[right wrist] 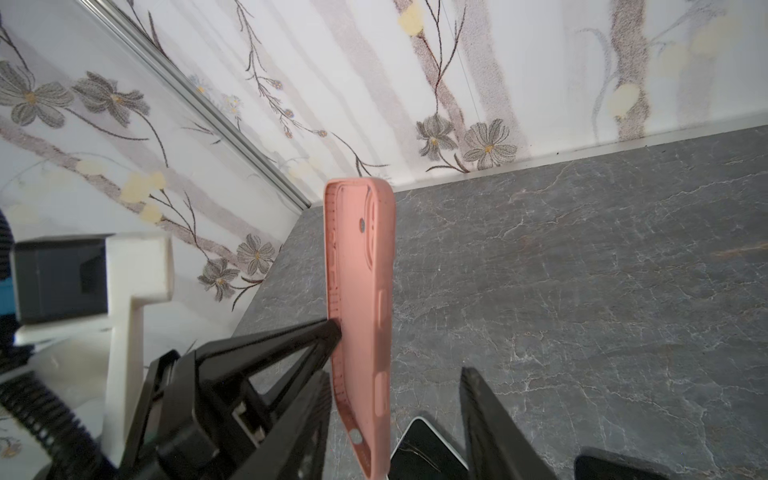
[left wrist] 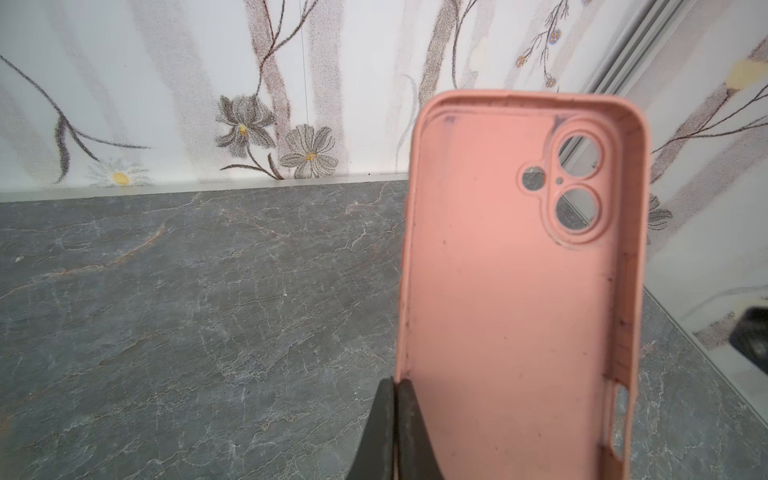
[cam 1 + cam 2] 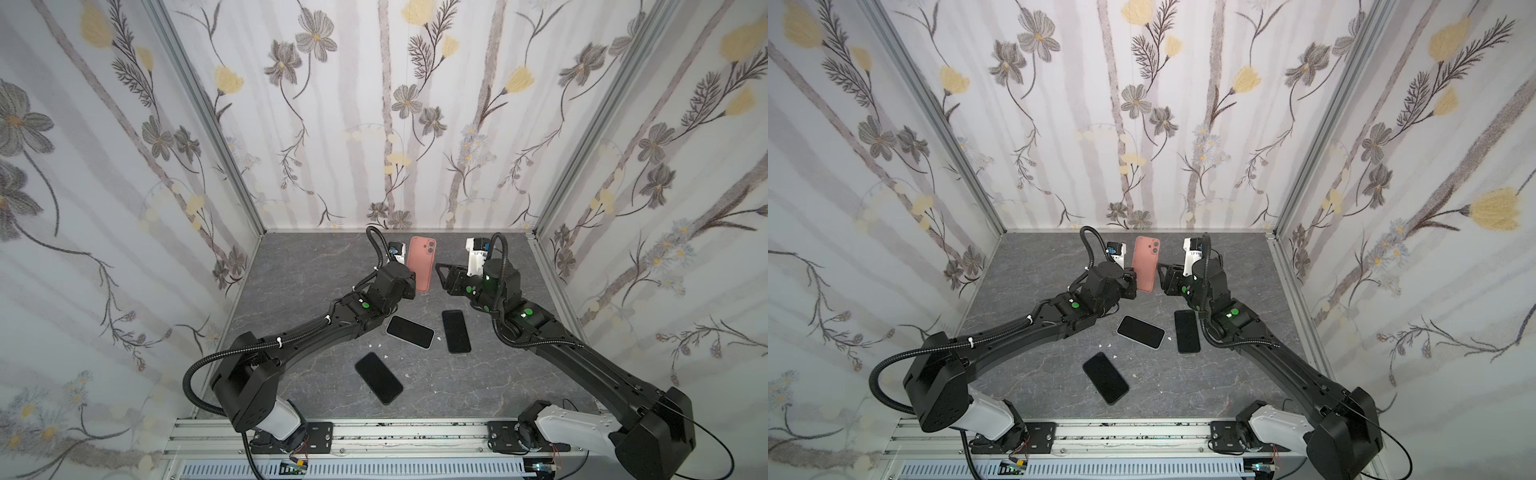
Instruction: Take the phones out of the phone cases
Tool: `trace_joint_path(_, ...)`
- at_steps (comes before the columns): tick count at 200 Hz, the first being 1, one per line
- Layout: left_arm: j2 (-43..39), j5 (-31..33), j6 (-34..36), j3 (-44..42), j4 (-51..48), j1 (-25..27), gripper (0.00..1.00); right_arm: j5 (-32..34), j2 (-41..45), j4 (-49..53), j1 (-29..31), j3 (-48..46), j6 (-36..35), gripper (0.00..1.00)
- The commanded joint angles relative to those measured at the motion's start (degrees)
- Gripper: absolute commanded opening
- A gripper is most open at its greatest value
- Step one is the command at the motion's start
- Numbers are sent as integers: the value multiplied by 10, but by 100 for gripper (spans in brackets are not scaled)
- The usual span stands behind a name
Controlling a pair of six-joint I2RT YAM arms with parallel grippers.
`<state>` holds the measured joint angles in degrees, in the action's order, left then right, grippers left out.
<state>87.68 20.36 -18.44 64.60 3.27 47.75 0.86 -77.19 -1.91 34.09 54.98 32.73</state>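
The pink phone case [image 3: 420, 266] [image 3: 1145, 264] stands upright above the back of the table. Its inside faces the left wrist camera and is empty [image 2: 519, 291]; the table shows through its lens holes. My left gripper [image 2: 397, 388] is shut on the case's long edge near its lower end. My right gripper [image 1: 395, 372] is open, and its fingers stand just to the right of the case, not yet around it. Three phones lie screen-up on the table: a white-rimmed phone [image 3: 410, 331] nearest below the case, and two dark phones [image 3: 456, 331] [image 3: 378, 377].
The grey marbled table [image 3: 299, 282] is walled by floral panels at the back and both sides. Small white scraps [image 3: 376, 345] lie among the phones. A metal rail [image 3: 395, 436] runs along the front edge.
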Motion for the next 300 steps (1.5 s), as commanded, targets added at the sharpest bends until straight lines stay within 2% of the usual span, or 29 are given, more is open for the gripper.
trace_joint_path(1,2,25,-5,9,20,8,0,23,-27,15,5,28,8,50)
trace_joint_path(60,7,35,2,12,20,18,0,37,-91,84,14,82,-14,45)
trace_joint_path(88,8,38,2,11,20,19,0,61,-104,107,21,91,-20,32)
trace_joint_path(152,5,30,1,11,21,22,0,56,-110,104,21,93,-19,0)
trace_joint_path(176,9,19,1,11,21,22,0,54,-113,105,21,95,-21,0)
trace_joint_path(188,8,3,-3,13,22,21,13,53,-110,107,19,92,-21,0)
trace_joint_path(202,2,-36,-21,7,27,9,48,65,-105,108,12,81,-18,0)
trace_joint_path(211,-3,-66,-37,3,32,-4,66,75,-104,108,5,73,-11,0)
trace_joint_path(236,-13,-89,-58,-11,36,-33,98,83,-101,114,-26,55,2,0)
trace_joint_path(248,-12,-95,-63,-14,36,-45,100,103,-98,119,-36,47,-15,0)
trace_joint_path(268,-10,-133,-98,-23,35,-76,100,92,-93,124,-61,31,-50,0)
trace_joint_path(283,-4,-187,-124,-30,35,-104,100,58,-91,125,-85,18,-82,0)
trace_joint_path(300,-4,-203,-154,-46,35,-123,100,3,-98,128,-117,14,-96,0)
